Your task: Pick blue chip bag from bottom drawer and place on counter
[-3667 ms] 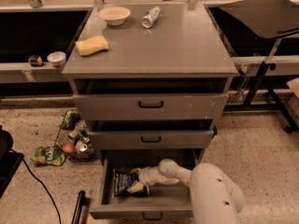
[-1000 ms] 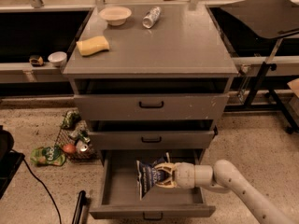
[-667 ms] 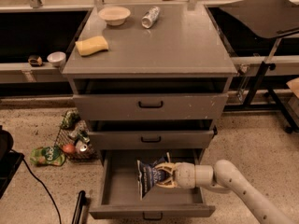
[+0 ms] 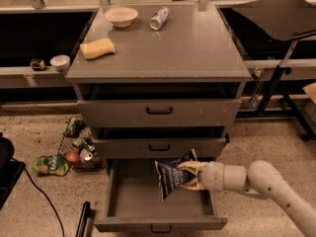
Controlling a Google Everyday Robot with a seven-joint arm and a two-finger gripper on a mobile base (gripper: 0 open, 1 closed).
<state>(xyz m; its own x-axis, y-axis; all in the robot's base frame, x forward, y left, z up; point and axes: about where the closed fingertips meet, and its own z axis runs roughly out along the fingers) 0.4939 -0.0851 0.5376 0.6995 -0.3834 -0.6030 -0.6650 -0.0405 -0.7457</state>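
The blue chip bag (image 4: 170, 177) hangs upright in my gripper (image 4: 189, 175), lifted above the open bottom drawer (image 4: 160, 221), whose tray looks bare. The gripper is shut on the bag's right edge and my white arm (image 4: 266, 184) reaches in from the lower right. The grey counter (image 4: 163, 48) tops the cabinet above, well above the bag.
On the counter lie a yellow sponge (image 4: 97, 48), a white bowl (image 4: 121, 16) and a silver can (image 4: 159, 18). The two upper drawers (image 4: 159, 113) are slightly open. A wire basket with clutter (image 4: 79, 144) and a green bag (image 4: 50, 165) lie on the floor at left.
The bag was lying in the drawer under the gripper 3.7 s ago; it is now gripped and lifted, and the arm has drawn back right. It rose slightly in the last second.
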